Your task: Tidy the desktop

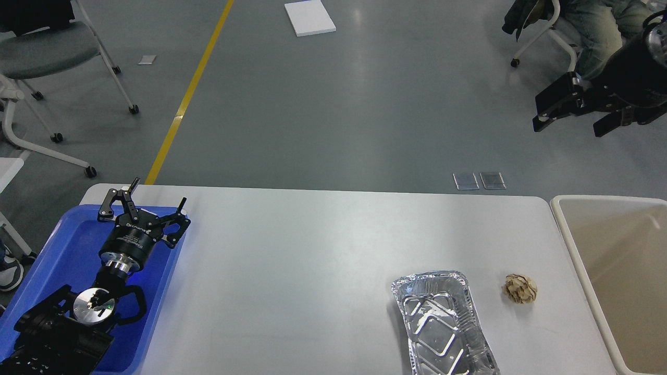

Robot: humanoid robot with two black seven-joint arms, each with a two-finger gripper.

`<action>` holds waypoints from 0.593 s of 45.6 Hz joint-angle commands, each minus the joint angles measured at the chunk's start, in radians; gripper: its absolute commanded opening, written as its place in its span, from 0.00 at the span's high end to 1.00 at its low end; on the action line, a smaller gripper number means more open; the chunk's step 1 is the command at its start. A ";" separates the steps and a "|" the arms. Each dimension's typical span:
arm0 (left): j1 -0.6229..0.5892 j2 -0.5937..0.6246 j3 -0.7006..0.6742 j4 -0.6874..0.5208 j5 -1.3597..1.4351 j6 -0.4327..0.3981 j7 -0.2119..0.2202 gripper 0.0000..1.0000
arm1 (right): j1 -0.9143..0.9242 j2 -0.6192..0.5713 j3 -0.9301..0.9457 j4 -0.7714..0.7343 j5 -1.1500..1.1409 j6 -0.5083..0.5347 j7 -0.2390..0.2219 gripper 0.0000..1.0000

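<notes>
The white-grey desktop fills the lower part of the head view. An empty foil tray lies on it at the front right. A crumpled brown paper ball lies just right of the foil tray. My left gripper is open and empty above the far end of the blue plastic tray. My right gripper is open and empty, high at the upper right, well above and beyond the desktop.
A beige bin stands against the desktop's right edge. Chairs stand on the floor at the far left. A seated person is at the far right. A white sheet lies on the floor.
</notes>
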 commanded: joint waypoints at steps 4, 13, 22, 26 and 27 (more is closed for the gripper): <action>0.000 0.000 0.000 0.001 -0.001 0.000 0.000 0.00 | 0.018 -0.007 0.009 0.093 0.001 0.006 0.000 0.00; 0.000 0.000 -0.001 0.000 -0.001 0.000 0.000 0.00 | 0.003 -0.010 0.006 0.125 -0.016 0.006 0.000 0.00; 0.000 0.000 0.000 0.000 0.001 0.000 0.000 0.00 | 0.000 -0.010 -0.007 0.182 -0.022 0.006 -0.001 0.00; 0.000 0.000 0.000 0.000 0.001 0.000 0.000 0.00 | 0.000 -0.010 -0.016 0.202 -0.022 0.006 -0.001 0.00; 0.000 0.000 0.000 0.000 -0.001 0.000 0.000 0.00 | 0.000 -0.010 -0.019 0.206 -0.022 0.006 -0.001 0.00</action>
